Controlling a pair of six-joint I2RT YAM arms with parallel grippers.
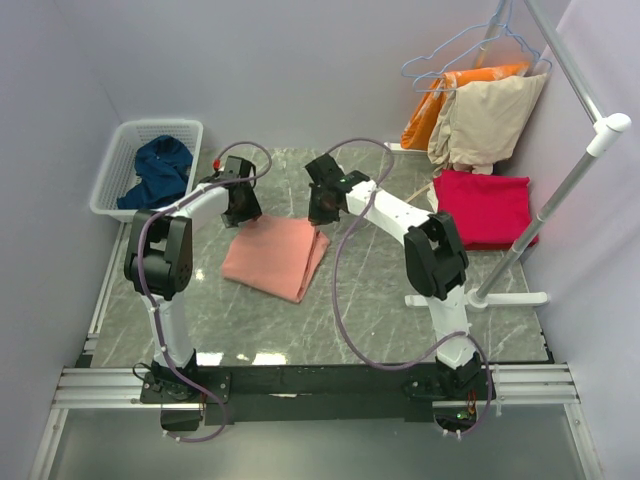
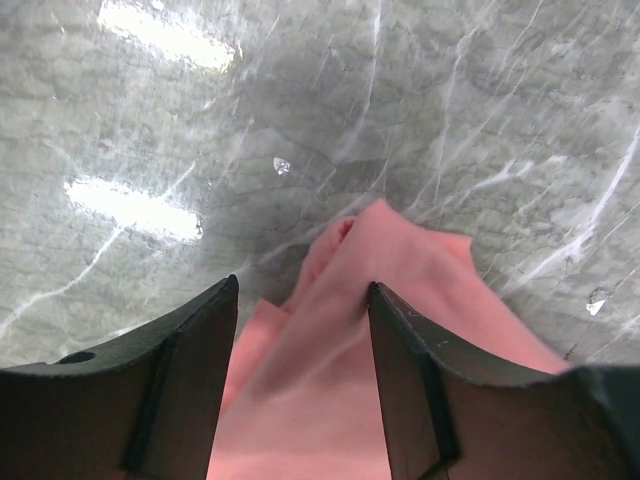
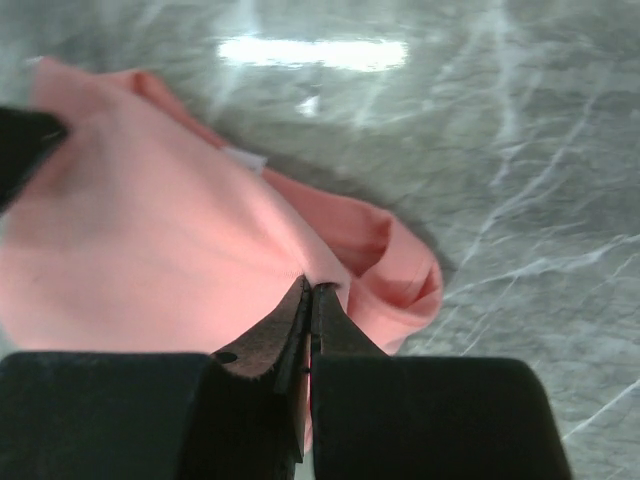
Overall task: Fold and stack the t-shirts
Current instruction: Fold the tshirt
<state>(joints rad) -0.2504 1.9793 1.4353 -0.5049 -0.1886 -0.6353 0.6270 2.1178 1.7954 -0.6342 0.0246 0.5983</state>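
While right claw (image 3: 311, 288) pinches salmon-pink t-shirt (image 1: 275, 255), left claw (image 2: 302, 283) gapes over it, white neck label (image 3: 245, 158) unreadable.

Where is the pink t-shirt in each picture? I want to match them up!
Top external: the pink t-shirt lies folded in the middle of the picture.
Left wrist: the pink t-shirt is at lower middle, running through the open left end effector.
Right wrist: the pink t-shirt is at left and centre, pinched by the right end effector.
Shared landmark: the grey marble table underneath.
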